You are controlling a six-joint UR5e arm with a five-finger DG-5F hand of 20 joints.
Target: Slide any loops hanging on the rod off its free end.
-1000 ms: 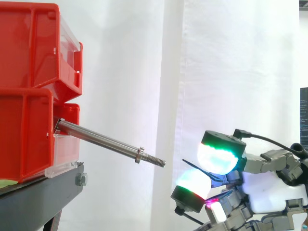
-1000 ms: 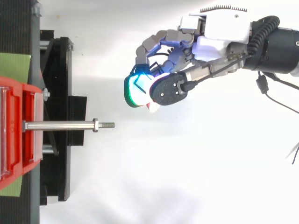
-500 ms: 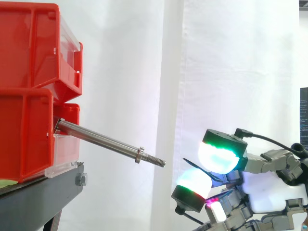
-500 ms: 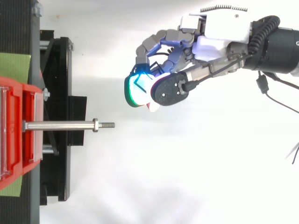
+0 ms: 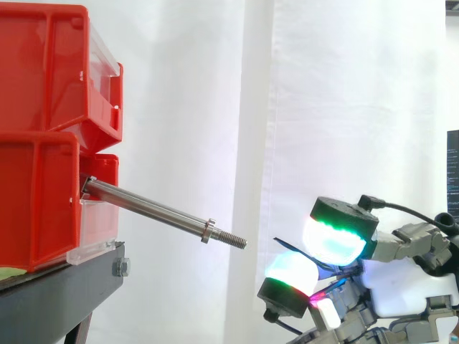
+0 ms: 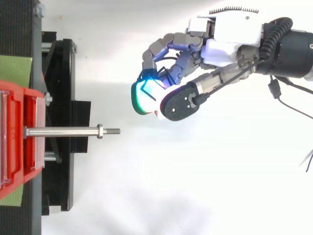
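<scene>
A steel rod (image 5: 154,210) juts from the lower red bin (image 5: 36,201) and slopes down to its threaded free end (image 5: 240,242), with a nut (image 6: 100,131) just behind the thread. Nothing hangs on the rod. My hand (image 5: 401,279) is right of the free end and a little lower, clear of it. In the top view the hand (image 6: 230,39) lies to one side of the rod's line. Its curled fingers and thumb pinch a thin black loop (image 5: 287,245) between the glowing pads; the loop (image 6: 159,78) shows as dark strands across the green pad.
Two red bins are stacked, the upper red bin (image 5: 43,72) above the one holding the rod, on a black stand (image 6: 63,98). A white curtain hangs behind. Open room lies between the rod's tip and my hand.
My fingertip pads have shifted slightly right and down in the side view, and the thumb has shifted a little. The rod has not moved.
</scene>
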